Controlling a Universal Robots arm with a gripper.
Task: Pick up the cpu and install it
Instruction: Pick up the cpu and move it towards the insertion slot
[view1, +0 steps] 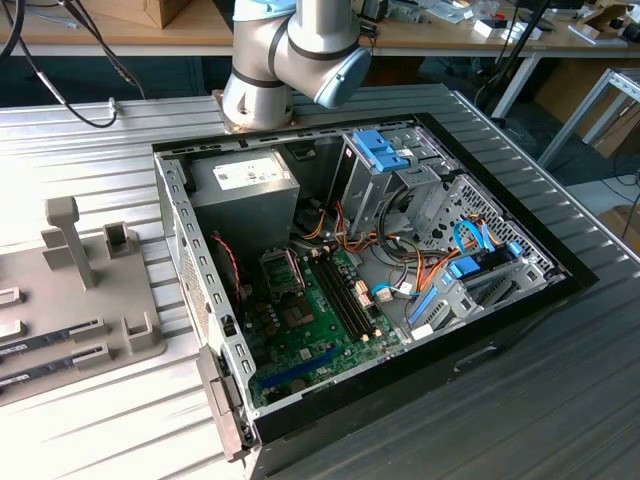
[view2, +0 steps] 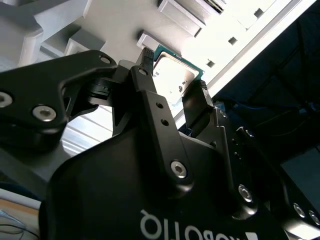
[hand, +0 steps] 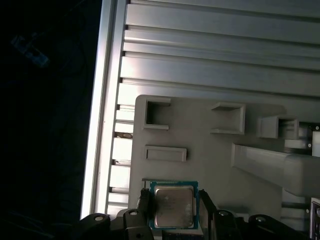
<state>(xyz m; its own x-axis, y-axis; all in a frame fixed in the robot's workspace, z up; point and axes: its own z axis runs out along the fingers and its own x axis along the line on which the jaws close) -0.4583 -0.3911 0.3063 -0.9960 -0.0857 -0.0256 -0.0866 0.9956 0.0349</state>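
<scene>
The cpu (hand: 172, 206) (view2: 172, 77) is a small square chip with a silvery top and a thin green rim. It sits between my black fingers in both wrist views, just over the grey holder plate (hand: 210, 150). My gripper (hand: 174, 194) (view2: 173, 70) has one finger against each of two opposite edges of the chip, shut on it. In the exterior view the open computer case (view1: 560, 270) lies on the ribbed table, with the green motherboard (view1: 310, 325) and its empty socket (view1: 283, 270) inside.
The grey holder plate (view1: 90, 320) with upright posts and slots lies at the exterior view's left of the case. The arm's base (view1: 260, 90) stands behind the case. A grey power-supply box (view1: 245, 185), drive cages (view1: 400, 180) and cables fill the case's far side.
</scene>
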